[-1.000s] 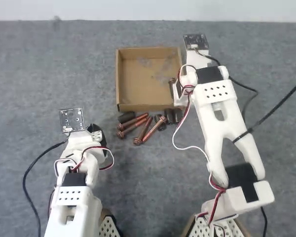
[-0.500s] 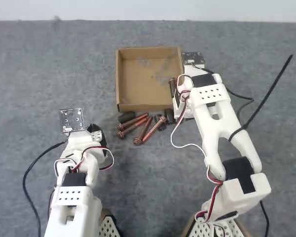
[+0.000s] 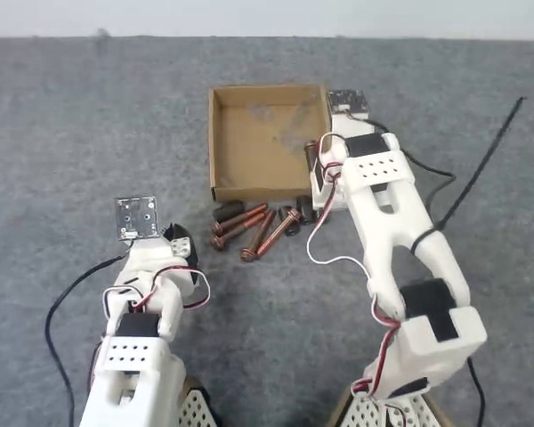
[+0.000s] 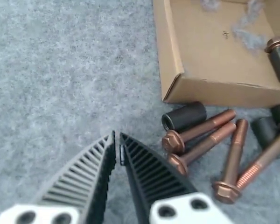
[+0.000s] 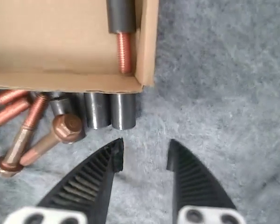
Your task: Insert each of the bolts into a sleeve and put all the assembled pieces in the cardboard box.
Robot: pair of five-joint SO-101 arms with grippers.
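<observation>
Right gripper (image 5: 145, 148) hangs low over the grey carpet (image 5: 214, 70), empty, its jaws parted to a middling width and pointed at the end of the row of two sleeves (image 5: 122, 109) just beyond them. Left gripper (image 4: 117, 140) is also empty, with its jaws drawn almost together and only a sliver of gap at the tips. It sits near the heads of the loose bolts (image 4: 200, 128) but does not touch them. Two of the sleeves lie side by side and touching, hard against the outside wall of the cardboard box (image 5: 147, 42), and the copper bolts fan out beside them. Inside the box, along the wall nearest the right gripper, rests one assembled piece (image 5: 121, 18), with its thread poking out of its sleeve. One pair therefore looks finished, and the step in hand seems to be fetching the next sleeve. For that, the right gripper would have to come down and close across the end sleeve, sliding one finger into the tight seam with its neighbour without rolling the row. The left gripper would first have to open before it could take a bolt by the shank. As for writing, the box carries no label. A small dark mark (image 4: 224, 33) on its floor may be a pencilled sign, but it is too faint to read.
</observation>
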